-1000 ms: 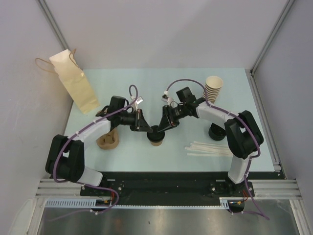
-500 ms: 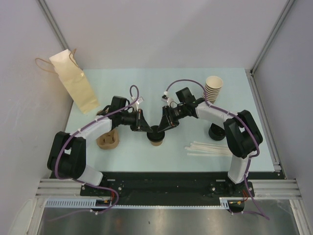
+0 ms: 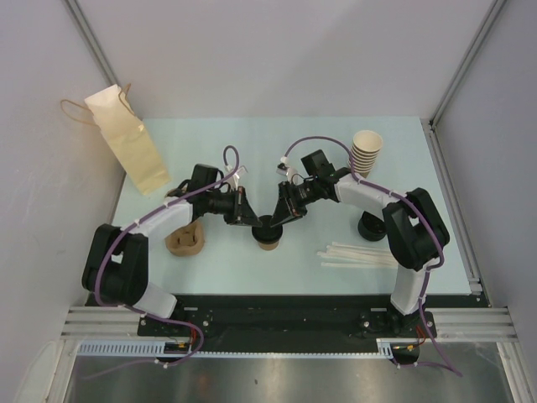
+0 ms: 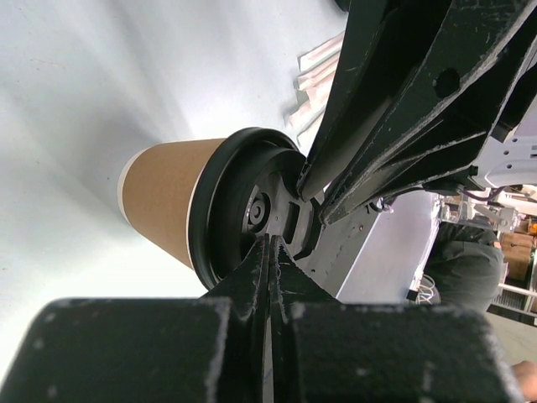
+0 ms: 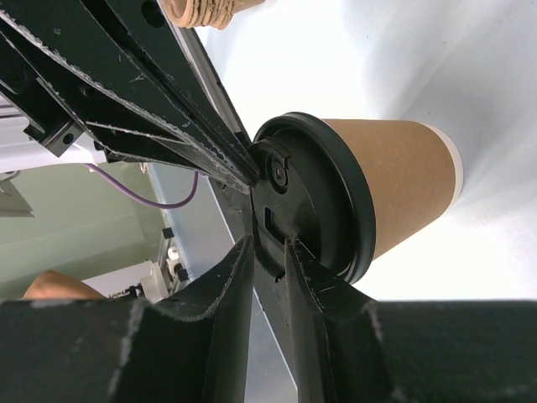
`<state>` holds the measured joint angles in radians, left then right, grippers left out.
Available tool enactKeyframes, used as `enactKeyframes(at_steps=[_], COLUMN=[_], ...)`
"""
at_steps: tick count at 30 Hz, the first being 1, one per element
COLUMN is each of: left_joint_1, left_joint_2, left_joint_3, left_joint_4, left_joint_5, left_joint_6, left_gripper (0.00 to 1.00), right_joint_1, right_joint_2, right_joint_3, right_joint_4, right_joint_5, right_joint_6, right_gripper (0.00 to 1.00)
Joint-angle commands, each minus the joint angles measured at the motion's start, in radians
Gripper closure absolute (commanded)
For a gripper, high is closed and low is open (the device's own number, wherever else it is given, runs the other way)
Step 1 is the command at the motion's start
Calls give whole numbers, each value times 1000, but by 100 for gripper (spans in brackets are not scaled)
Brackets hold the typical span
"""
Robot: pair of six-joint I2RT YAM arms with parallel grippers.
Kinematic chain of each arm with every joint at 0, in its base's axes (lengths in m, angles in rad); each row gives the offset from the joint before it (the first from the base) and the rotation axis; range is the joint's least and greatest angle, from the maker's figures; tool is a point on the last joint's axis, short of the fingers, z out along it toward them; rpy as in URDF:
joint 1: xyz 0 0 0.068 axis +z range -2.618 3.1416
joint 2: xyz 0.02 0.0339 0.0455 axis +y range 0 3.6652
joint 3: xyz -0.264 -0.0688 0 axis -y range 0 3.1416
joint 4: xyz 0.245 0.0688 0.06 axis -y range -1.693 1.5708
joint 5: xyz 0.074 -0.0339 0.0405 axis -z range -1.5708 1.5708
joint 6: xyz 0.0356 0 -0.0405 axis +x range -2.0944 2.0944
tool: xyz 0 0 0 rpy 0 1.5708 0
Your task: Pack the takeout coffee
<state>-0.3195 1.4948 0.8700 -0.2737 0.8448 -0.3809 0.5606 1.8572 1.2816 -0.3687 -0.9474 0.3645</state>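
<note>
The takeout coffee (image 3: 267, 240), a tan paper cup with a black lid, stands upright mid-table, with both grippers meeting over it. My left gripper (image 3: 255, 222) comes in from the left, shut, its joined tips resting on the lid top (image 4: 252, 210). From the right, my right gripper (image 3: 279, 220) holds its jaws a narrow gap apart, and the raised edge of the lid (image 5: 273, 214) sits between the fingertips. The cup's brown wall (image 5: 394, 189) shows below the lid. The left fingers (image 5: 168, 126) cross the right wrist view at upper left.
A tan paper bag (image 3: 130, 151) stands at the far left. A stack of lidless cups (image 3: 367, 153) is at the far right, with black lids (image 3: 372, 227) in front of the right forearm. White stirrers (image 3: 361, 253) lie front right. A brown cardboard piece (image 3: 185, 241) lies under the left arm.
The left arm's lower links have shifted slightly and its jaws have stayed shut. The cup and the right arm stay where they were.
</note>
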Motion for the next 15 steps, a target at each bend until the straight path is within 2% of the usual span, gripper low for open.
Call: enactKeyframes(at_steps=[1,15], left_joint_1=[4,5], left_joint_2=[55,104], left_joint_3=[-11,-16], left_joint_4=[-61,-73], left_joint_5=[-210,-265], left_joint_6=[85,93], left_gripper=[100,100], right_joint_1=[-2,2], right_joint_2=[49,53], right_joint_3=[1,2], right_joint_4=[-44,-52], right_joint_5=[98,102], right_joint_6=[-50,-52], right_gripper=[73,73])
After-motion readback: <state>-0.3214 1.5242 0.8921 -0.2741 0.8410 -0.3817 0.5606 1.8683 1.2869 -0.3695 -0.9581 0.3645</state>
